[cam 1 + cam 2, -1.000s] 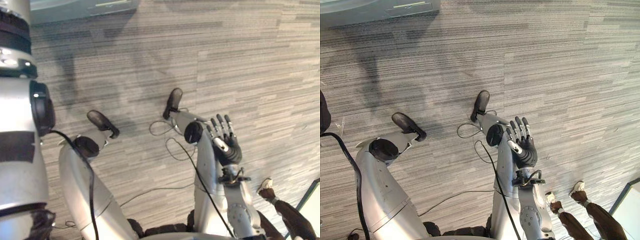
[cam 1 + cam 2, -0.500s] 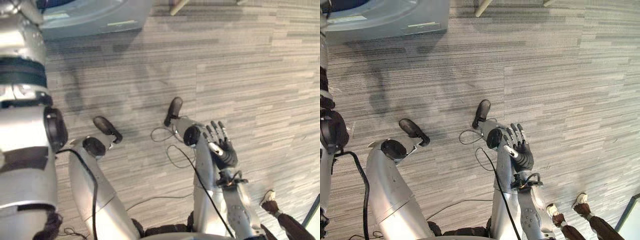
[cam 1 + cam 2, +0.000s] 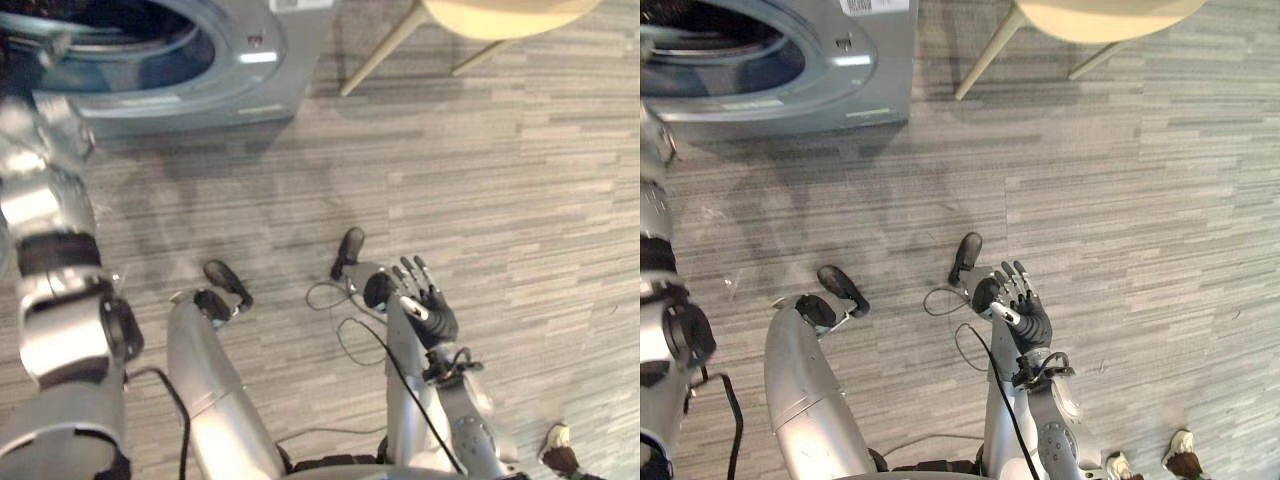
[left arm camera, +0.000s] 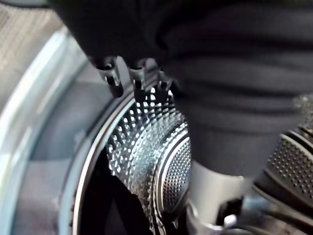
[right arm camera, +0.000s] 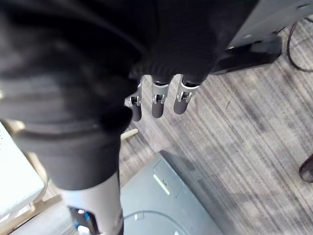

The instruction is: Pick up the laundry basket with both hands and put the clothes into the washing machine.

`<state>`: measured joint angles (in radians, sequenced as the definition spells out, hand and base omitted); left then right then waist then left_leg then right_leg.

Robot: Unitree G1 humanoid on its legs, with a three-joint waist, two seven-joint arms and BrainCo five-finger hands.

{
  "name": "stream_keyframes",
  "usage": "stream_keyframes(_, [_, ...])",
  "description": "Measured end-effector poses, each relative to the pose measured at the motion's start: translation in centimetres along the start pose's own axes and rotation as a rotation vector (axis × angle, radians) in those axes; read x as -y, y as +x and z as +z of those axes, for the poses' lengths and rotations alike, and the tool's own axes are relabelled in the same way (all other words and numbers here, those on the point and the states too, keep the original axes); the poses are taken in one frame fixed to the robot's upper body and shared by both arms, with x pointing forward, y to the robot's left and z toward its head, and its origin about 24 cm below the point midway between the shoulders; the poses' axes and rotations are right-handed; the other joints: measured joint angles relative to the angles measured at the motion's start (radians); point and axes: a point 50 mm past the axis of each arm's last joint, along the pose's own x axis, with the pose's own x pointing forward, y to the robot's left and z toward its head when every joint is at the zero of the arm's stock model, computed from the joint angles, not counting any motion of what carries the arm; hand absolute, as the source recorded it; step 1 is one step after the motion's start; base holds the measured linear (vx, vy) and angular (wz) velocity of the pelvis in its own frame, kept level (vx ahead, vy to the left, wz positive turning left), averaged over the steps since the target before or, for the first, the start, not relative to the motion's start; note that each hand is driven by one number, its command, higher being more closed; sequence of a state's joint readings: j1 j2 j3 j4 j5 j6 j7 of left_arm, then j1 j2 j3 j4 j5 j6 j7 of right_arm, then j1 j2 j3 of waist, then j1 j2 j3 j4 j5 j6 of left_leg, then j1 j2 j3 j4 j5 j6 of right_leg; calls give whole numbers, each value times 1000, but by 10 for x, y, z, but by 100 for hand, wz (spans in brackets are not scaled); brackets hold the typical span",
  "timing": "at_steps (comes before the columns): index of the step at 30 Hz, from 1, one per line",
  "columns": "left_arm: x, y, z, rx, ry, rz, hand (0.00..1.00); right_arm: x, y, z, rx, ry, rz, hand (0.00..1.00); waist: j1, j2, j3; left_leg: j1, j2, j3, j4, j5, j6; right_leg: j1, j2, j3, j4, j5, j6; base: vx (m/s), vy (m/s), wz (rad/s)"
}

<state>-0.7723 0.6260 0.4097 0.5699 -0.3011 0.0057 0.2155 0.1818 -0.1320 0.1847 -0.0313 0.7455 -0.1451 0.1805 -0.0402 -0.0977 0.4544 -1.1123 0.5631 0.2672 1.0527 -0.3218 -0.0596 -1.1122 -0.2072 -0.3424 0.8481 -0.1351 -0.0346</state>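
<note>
The grey washing machine (image 3: 255, 85) stands at the far left with its round door opening (image 3: 110, 30) facing me. My left arm reaches up along the left side to that opening. In the left wrist view my left hand (image 4: 114, 81) hangs relaxed at the rim of the perforated steel drum (image 4: 146, 147), with nothing in its fingers. My right hand (image 3: 428, 308) is held low over the floor in front of me, fingers straight and spread, palm bare.
A chair with a beige seat (image 3: 500, 12) and pale wooden legs (image 3: 380, 50) stands just right of the machine. A person's shoe (image 3: 556, 440) shows at the lower right. Grey striped carpet (image 3: 520, 200) lies ahead and to the right.
The whole picture has shifted, so the machine's opening and the chair now show. My left arm has drawn back toward my body. The right hand is open as before.
</note>
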Motion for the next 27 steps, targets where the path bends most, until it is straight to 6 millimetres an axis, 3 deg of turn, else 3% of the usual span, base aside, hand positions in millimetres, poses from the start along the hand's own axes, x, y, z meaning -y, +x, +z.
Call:
stream_keyframes(2, [-14,-40,-66,-171,52,-24,0,10,-3,-7,-33,-12,-42,0,2,19,-20,66,-2,15,-18,-6,-9,54,1,6,-14,-14,16,-51,-57,12])
stream_keyframes(3, [-24,-72,-106,-301,67,-28,0,17,-5,-12,-57,-24,-73,0,9,28,-25,120,-4,33,-31,-11,-14,93,1,15,-22,-17,21,-36,-54,4])
stream_keyframes(4, [-29,-89,-123,-364,72,-24,0,20,-6,-14,-69,-35,-86,0,12,34,-29,146,-4,41,-37,-12,-15,113,2,18,-28,-17,21,-25,-48,5])
stream_keyframes(5, [-37,-123,-153,-481,77,-14,0,26,-9,-18,-92,-55,-111,0,14,49,-40,189,-6,50,-49,-14,-18,150,3,21,-37,-20,26,-7,-46,6])
stream_keyframes(7, [-41,-172,-184,-625,69,-20,0,36,-13,-21,-118,-92,-151,0,23,63,-51,271,-11,72,-68,-17,-24,210,3,33,-44,-27,34,13,-52,5])
stream_keyframes(9, [-43,-242,-218,-832,88,-70,0,52,-21,-27,-166,-152,-218,0,28,85,-72,403,-26,98,-110,-23,-34,320,10,45,-72,-29,37,35,-49,3])
stream_keyframes(10, [-44,-250,-221,-857,92,-79,0,54,-22,-28,-173,-157,-226,0,28,89,-77,418,-26,100,-115,-24,-35,333,13,45,-78,-29,38,56,-23,2])
stream_keyframes(12, [-46,-298,-237,-1006,99,-123,0,62,-29,-35,-221,-190,-259,0,27,94,-109,528,-42,131,-165,-22,-43,417,15,56,-109,-31,47,68,-18,1])
stream_keyframes(15, [-54,-339,-245,-1121,102,-153,0,72,-44,-50,-307,-214,-312,0,26,114,-176,680,-74,165,-268,-12,-67,547,14,51,-181,-28,59,90,-32,9])
stream_keyframes(21, [-66,-379,-248,-1248,102,-146,0,102,-78,-75,-437,-177,-527,0,9,125,-265,846,-180,173,-505,47,-86,713,9,31,-367,17,83,100,-7,16])
stream_keyframes(24, [-60,-393,-249,-1289,82,-155,0,120,-98,-82,-482,-147,-670,0,1,144,-300,968,-268,164,-731,161,-81,834,16,6,-545,92,99,165,13,14])
stream_keyframes(27, [-50,-397,-248,-1287,60,-192,0,126,-104,-78,-461,-132,-738,0,-3,161,-326,1055,-312,163,-859,223,-75,931,24,-15,-668,146,111,179,65,15])
